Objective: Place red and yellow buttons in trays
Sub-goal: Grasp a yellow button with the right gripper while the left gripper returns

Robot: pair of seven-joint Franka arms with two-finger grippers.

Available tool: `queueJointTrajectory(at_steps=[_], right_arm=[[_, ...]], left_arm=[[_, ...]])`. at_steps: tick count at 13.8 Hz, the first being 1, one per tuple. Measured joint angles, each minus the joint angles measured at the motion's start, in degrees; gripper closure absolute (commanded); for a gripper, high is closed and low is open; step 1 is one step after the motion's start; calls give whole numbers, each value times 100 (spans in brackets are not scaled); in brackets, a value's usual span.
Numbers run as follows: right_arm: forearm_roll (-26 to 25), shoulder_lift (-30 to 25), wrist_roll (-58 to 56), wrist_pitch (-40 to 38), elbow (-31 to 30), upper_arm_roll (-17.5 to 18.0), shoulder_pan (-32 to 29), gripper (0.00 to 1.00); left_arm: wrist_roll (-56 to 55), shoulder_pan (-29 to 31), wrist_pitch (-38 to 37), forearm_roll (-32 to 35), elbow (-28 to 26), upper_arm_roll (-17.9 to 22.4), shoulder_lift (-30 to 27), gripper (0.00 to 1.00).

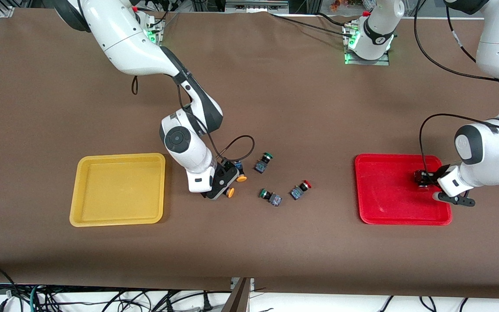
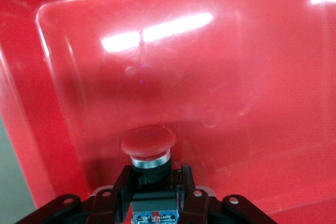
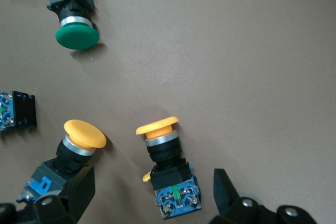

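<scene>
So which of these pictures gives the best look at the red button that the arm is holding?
The left wrist view: the held red button fills the foreground between the left gripper fingers, cap toward the red tray floor. The front view shows it only as a small dark shape over that tray. The right wrist view does not show it.

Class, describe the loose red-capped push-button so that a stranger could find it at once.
Start at the shallow red plastic tray. On the brown table beside it, toward the yellow plastic tray, lies a cluster of push-buttons. The red-capped push-button lies closest to the red tray; its nearest neighbours have green caps.
</scene>
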Motion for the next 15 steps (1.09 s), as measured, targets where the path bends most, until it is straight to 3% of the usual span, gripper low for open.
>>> queueJointTrajectory(at_steps=[1,2,3,6,11,13,14,15], right_arm=[[-2,29,0,0,-8,-27,0,0],[-3,59,0,0,-8,-54,-1,0],[-3,81,0,0,-9,-71,-2,0],[-3,94,0,0,-38,-79,-2,3],[-3,94,32,-2,-83,-106,-13,31],[-3,95,124,28,-107,-105,7,53],[-3,95,147,81,-122,-105,22,70],[-4,95,148,132,-129,-105,32,94]], left_arm=[[95,41,40,0,-18,0,0,75],[156,71,66,0,-23,0,0,34],[186,87,87,0,-21,-9,-1,0],[222,90,128,0,64,-96,-24,0],[205,-61,125,0,177,-702,-280,0],[190,-342,124,0,263,-773,-350,0],[180,-507,124,0,322,-779,-364,0],[175,-660,124,0,377,-789,-373,0]])
